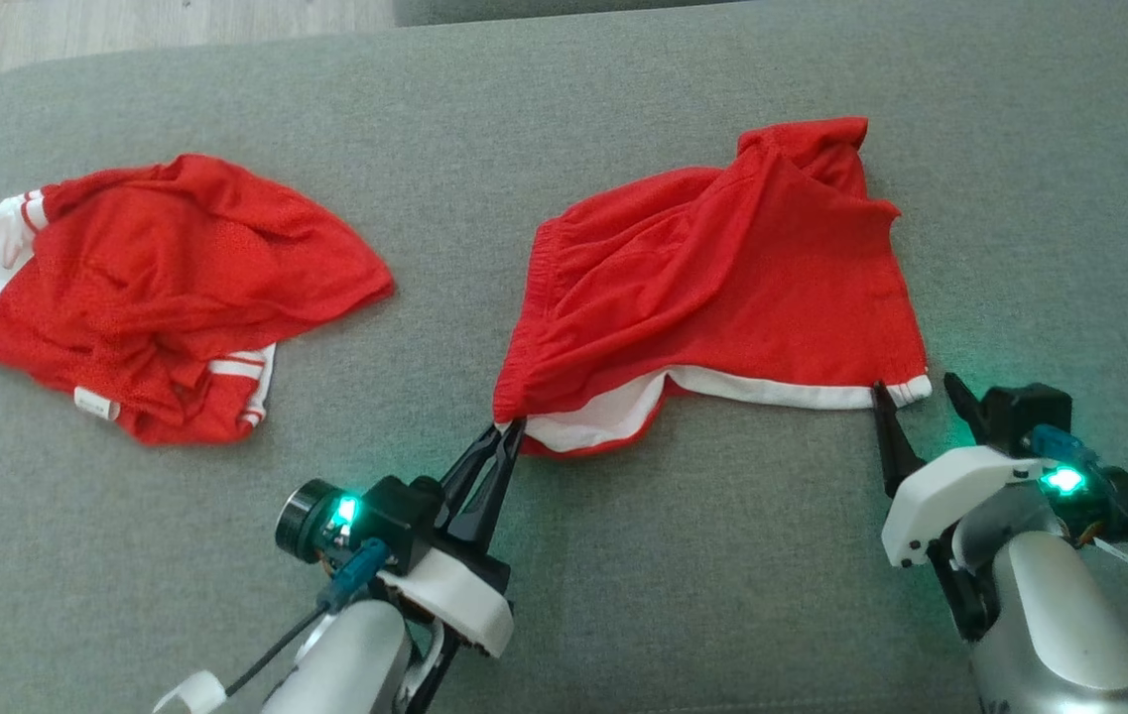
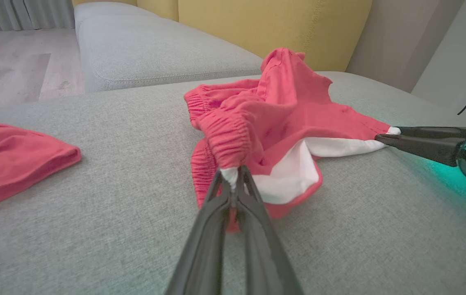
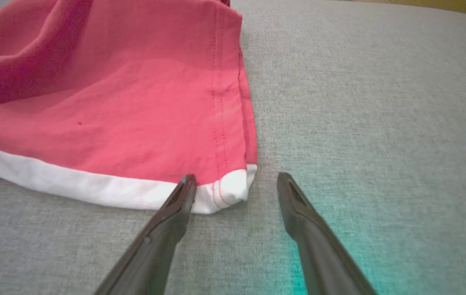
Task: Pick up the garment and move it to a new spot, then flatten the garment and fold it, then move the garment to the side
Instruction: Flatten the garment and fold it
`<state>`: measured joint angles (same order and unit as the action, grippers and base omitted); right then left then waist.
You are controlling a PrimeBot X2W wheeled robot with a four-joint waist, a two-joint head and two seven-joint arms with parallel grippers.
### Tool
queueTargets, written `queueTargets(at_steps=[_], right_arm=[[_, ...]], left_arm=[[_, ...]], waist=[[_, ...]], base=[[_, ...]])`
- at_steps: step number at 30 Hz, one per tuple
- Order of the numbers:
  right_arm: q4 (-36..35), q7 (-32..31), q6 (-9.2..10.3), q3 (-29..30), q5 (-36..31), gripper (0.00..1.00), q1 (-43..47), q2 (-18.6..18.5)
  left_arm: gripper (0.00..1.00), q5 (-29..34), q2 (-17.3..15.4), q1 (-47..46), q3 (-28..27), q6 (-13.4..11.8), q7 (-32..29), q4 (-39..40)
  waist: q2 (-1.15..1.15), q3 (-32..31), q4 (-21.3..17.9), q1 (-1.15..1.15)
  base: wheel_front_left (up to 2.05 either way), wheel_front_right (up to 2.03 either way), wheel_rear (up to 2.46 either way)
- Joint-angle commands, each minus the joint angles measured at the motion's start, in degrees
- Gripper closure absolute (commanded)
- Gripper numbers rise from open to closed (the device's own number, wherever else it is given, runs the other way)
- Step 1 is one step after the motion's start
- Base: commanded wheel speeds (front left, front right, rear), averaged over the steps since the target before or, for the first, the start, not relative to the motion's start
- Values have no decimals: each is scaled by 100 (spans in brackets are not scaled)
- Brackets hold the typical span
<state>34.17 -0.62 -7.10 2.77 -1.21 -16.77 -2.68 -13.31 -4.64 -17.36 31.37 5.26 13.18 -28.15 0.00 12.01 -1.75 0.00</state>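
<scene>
Garment (image 1: 722, 288), red shorts with white hem, lies rumpled at centre of grey cushion (image 1: 623, 575). My left pincer (image 1: 512, 428) is pressed together, pinching near-left corner by elastic waistband. My right pincer (image 1: 914, 387) is spread, straddling white hem corner (image 3: 228, 188); one finger touches hem, nothing gripped.

Risk: lifting with one corner held, garment swings and bunches.

Risk: right pincer closing too shallow catches hem edge alone; cloth slips out.

Second red garment (image 1: 157, 288) lies well apart at left; snag unlikely.

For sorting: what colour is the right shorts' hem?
White hem on the shorts; best in right wrist view.
</scene>
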Motion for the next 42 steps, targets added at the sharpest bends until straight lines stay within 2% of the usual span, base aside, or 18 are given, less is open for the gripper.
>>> queueTargets(at_steps=[1,2,9,17,24,34,42], right_arm=[[-108,-34,-39,-157,-60,57,-106,-20],[-97,-53,-39,-177,-74,100,-107,-20],[-207,6,-39,-52,-181,100,-117,-20],[-656,83,-39,184,-74,100,-115,-20],[-1368,-85,-39,-120,592,100,-165,-210],[-2400,-445,-39,-473,1490,100,-917,-817],[-2862,-778,-39,-527,1624,100,-1566,-1031]], left_arm=[[100,-58,-19,-242,-155,-27,59,187],[100,-61,-24,-249,-149,-27,55,187],[100,-116,-97,-272,-171,-52,50,167],[100,-132,-334,-331,-277,-116,38,293],[100,-168,-621,-601,-341,-52,-164,667],[100,-227,-1156,-1891,-345,148,-865,1466],[100,-467,-1523,-2899,-277,206,-1469,1855]], waist=[[0,5,1,0],[0,7,3,0],[0,-72,-44,0],[0,-277,-189,0],[0,-522,-285,0],[0,-1011,-361,0],[0,-1302,-445,0]], base=[[0,0,0],[0,0,0],[0,0,0],[0,0,0],[0,0,0],[0,0,0],[0,0,0]])
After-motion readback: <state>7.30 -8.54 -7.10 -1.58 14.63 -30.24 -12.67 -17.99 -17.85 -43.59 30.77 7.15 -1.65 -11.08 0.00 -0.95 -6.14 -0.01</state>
